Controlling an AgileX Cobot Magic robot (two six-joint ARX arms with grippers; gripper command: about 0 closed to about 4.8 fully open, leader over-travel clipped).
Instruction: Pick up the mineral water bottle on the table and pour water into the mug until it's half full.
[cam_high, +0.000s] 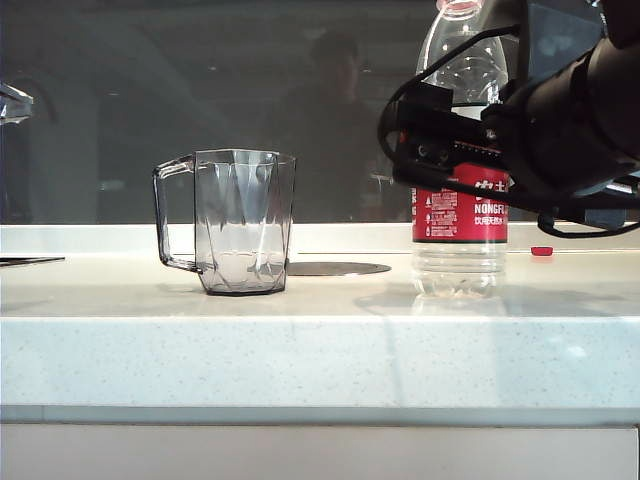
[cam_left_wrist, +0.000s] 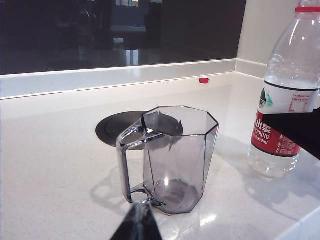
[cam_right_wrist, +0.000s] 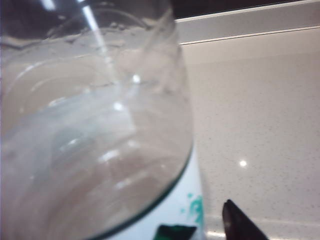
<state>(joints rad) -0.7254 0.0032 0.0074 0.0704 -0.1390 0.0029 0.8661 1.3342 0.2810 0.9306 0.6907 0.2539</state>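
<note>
Exterior view: right pincer (cam_high: 425, 140) open around upright bottle (cam_high: 460, 250).

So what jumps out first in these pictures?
The tall clear plastic bottle with the red-and-white label stands on the right of the white speckled countertop, with the black right gripper open at its label. Left of it stands the smoky-grey faceted mug, apparently empty.

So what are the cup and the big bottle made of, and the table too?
The mug looks like clear smoky-grey plastic, glossy, with flat facets you can see through; it could be glass. The mineral water bottle looks like thin clear plastic with ribs near the bottom and a shiny red-and-white printed label. The table looks like polished white stone or stone-like material, finely speckled and reflecting light.
</note>
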